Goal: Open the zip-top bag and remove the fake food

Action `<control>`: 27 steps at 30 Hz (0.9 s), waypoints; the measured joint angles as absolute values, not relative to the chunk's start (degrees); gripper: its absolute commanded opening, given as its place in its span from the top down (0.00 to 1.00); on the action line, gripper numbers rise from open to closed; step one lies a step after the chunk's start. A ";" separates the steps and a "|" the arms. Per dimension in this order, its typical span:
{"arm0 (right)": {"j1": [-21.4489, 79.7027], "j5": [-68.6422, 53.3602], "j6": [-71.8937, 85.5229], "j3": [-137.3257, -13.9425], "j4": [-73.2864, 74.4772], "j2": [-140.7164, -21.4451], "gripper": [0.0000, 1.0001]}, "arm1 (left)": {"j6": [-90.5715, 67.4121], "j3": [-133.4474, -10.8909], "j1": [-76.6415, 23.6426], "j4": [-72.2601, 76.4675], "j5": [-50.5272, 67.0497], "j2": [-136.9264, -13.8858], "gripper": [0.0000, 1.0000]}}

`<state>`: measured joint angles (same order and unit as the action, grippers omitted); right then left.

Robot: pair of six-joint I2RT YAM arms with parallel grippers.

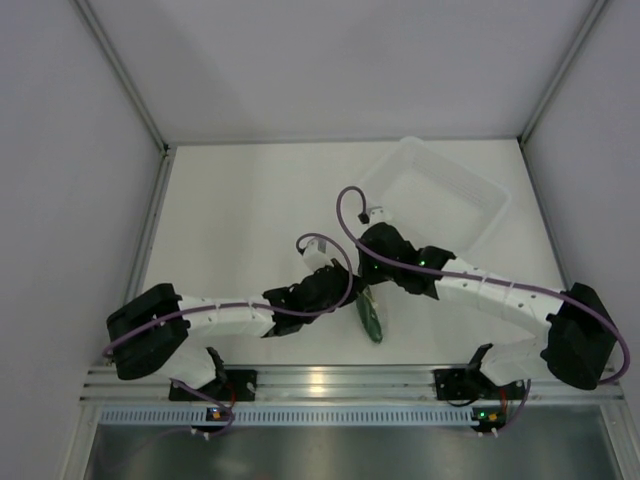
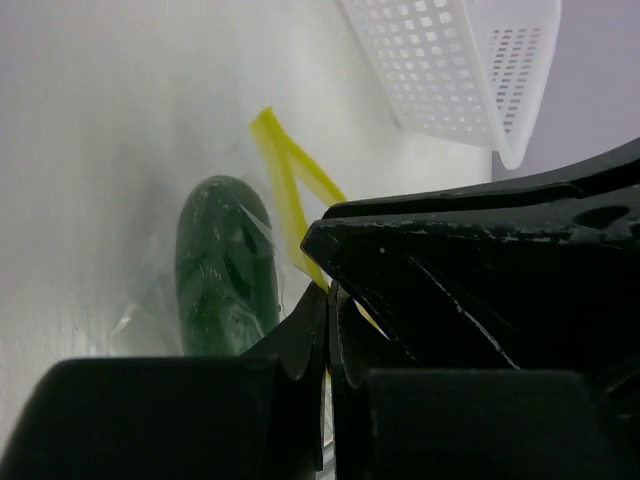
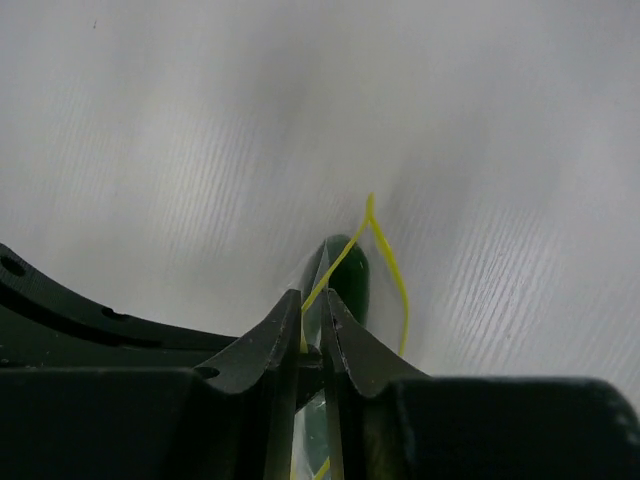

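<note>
Left gripper (image 2: 328, 300) is clamped tight on one lip of the zip-top bag (image 1: 371, 320), which sits between both grippers at the table's (image 1: 250, 220) near middle. We're mid-opening: the yellow zip strip (image 2: 285, 175) splits into a V. The dark green fake food (image 2: 225, 265) is inside. Right gripper (image 3: 312, 305) is beside the other lip, jaws narrow. Next we open the right gripper.

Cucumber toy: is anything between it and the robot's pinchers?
Yes. The fake cucumber lies inside the clear zip-top bag, so plastic film covers it. The left gripper pinches the bag at its yellow zip strip, whose two sides stand apart.
</note>
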<state>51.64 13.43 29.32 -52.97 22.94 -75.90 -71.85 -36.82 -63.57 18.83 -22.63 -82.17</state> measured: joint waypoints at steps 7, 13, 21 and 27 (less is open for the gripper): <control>51.70 15.22 32.18 -48.86 20.38 -72.79 0.86 | -70.65 -37.56 -63.94 16.73 -21.78 -80.23 1.00; 51.57 16.05 33.17 -44.42 21.34 -65.10 0.86 | -67.55 -42.61 -63.99 11.73 -22.41 -80.23 1.00; 47.55 6.79 35.31 -38.11 17.41 -57.45 0.84 | -63.88 -48.73 -63.86 11.16 -21.93 -81.12 1.00; 42.15 1.06 41.82 -32.01 10.04 -57.30 0.80 | -60.82 -53.71 -63.88 9.67 -21.47 -84.09 1.00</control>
